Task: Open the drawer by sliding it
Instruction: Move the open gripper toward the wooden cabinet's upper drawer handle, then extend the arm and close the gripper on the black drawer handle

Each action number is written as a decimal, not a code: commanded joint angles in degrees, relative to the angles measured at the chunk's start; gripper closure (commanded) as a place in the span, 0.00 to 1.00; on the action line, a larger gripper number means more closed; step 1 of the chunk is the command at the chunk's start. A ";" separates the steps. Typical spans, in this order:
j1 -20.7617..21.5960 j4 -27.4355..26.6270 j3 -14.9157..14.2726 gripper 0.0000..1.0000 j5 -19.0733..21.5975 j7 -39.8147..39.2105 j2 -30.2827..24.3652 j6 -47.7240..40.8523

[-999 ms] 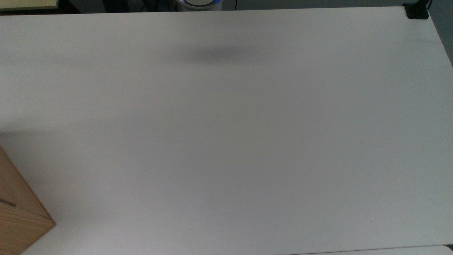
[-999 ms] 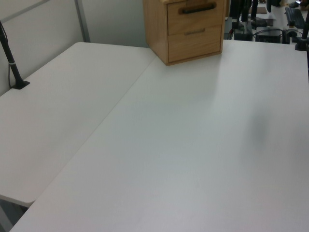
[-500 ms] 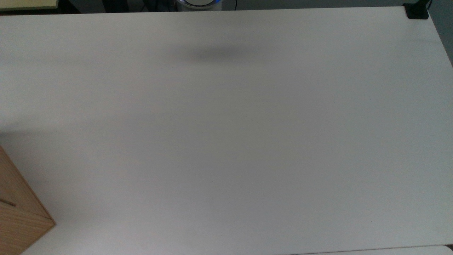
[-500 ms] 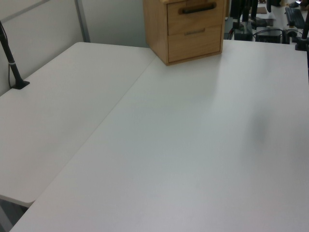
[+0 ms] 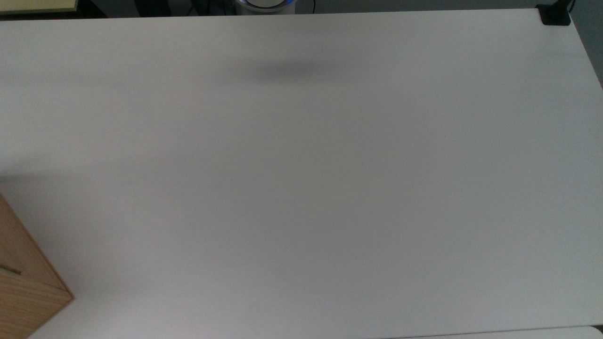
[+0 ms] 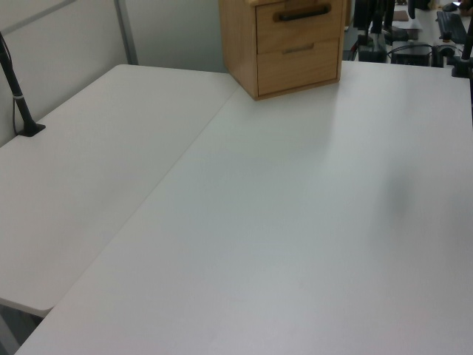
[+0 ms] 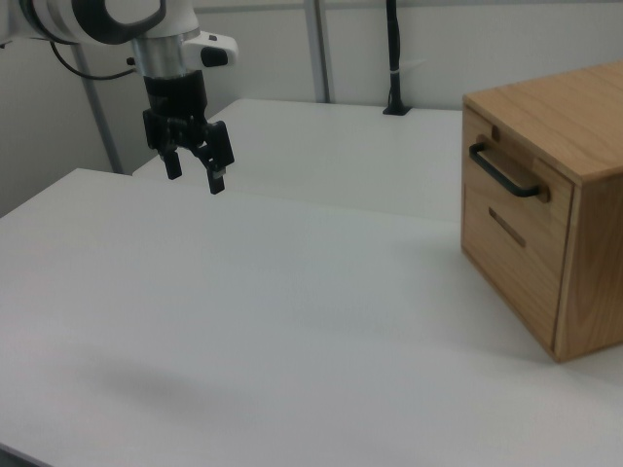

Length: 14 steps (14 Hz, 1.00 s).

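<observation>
A light wooden cabinet (image 7: 584, 126) stands on the white table (image 7: 292, 321) at the right view's right. The drawer (image 7: 498, 146) is its top one, with a black bar handle (image 7: 504, 172), and it sits shut, flush with the cabinet front. The left view shows the drawer (image 6: 299, 26) and its handle (image 6: 301, 12) at the top edge. A corner of the cabinet (image 5: 23, 278) shows at the top view's lower left. My gripper (image 7: 195, 181) hangs above the table at the right view's upper left, far from the cabinet, open and holding nothing.
Below the drawer is a second drawer front with a slot pull (image 7: 506, 229). A black pole on a clamp (image 7: 394, 58) stands at the far edge of an adjoining white table (image 6: 89, 148). The arm's base (image 5: 264, 4) is at the top view's upper edge.
</observation>
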 commanded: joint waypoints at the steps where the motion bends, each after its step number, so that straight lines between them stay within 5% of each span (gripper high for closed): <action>1: 0.56 0.56 -0.04 0.00 -0.62 -3.90 0.24 -1.79; 10: -5.14 0.65 -0.48 0.00 -5.28 -31.74 2.26 15.94; 14: -9.01 0.65 -0.57 0.00 -8.61 -40.21 5.67 33.22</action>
